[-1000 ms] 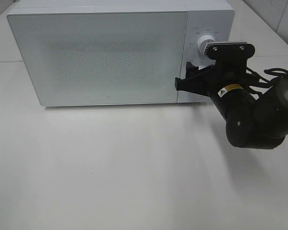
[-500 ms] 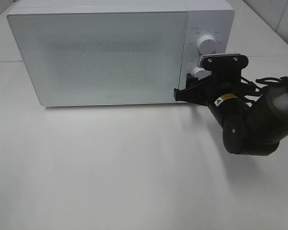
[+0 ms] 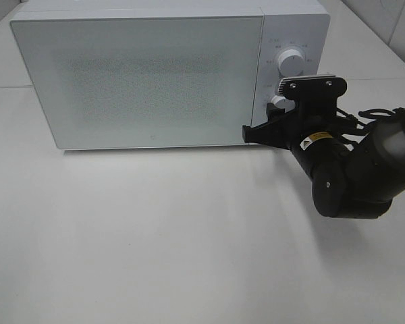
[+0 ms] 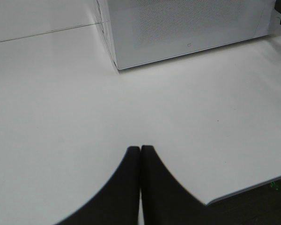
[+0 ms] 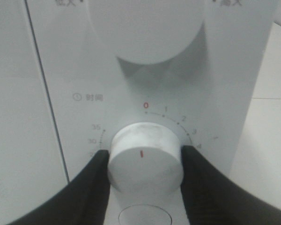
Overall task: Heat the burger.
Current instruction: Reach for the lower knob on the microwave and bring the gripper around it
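Dropping from the upper dial [image 3: 288,62], the right gripper [image 5: 145,165] is now squeezing the timer dial [image 5: 145,154], straight ahead of it. The left gripper [image 4: 140,157] is resting closed, well apart. The burger is not showing; the microwave [image 3: 142,74] door is shut.

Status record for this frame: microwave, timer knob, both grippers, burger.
microwave: door closed, standing on white table
timer knob: red mark at 0
right gripper: one finger on each side of timer knob, gripping it
left gripper: shut, empty, over table
burger: not visible in any view
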Motion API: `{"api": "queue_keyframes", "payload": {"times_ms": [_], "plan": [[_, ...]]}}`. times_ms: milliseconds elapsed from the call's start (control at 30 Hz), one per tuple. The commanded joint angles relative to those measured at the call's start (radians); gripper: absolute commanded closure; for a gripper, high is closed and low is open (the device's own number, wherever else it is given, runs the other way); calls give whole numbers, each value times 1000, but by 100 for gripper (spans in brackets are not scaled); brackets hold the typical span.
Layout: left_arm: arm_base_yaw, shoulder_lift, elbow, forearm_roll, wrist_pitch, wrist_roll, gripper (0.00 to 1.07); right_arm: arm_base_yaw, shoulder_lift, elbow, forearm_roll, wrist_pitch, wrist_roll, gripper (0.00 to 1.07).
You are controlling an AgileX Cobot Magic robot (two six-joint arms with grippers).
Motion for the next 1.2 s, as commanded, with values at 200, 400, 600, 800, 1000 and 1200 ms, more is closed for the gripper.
{"api": "queue_keyframes", "payload": {"times_ms": [200, 400, 600, 800, 1000, 1200], "plan": [[4, -24, 2, -3, -14, -5, 106, -4, -8, -18, -4, -165, 33, 107], [4, -24, 2, -3, -14, -5, 106, -4, -8, -16, 19, -178, 285, 107], [4, -24, 2, -3, -14, -5, 106, -4, -8, -16, 49, -178, 478, 107], [4, -24, 2, -3, -14, -5, 106, -4, -8, -16, 64, -189, 777, 107], [4, -24, 2, -3, -14, -5, 106, -4, -8, -16, 74, -189, 1185, 107], [4, -24, 2, -3, -14, -5, 106, -4, -8, -16, 75, -189, 1536, 107]]}}
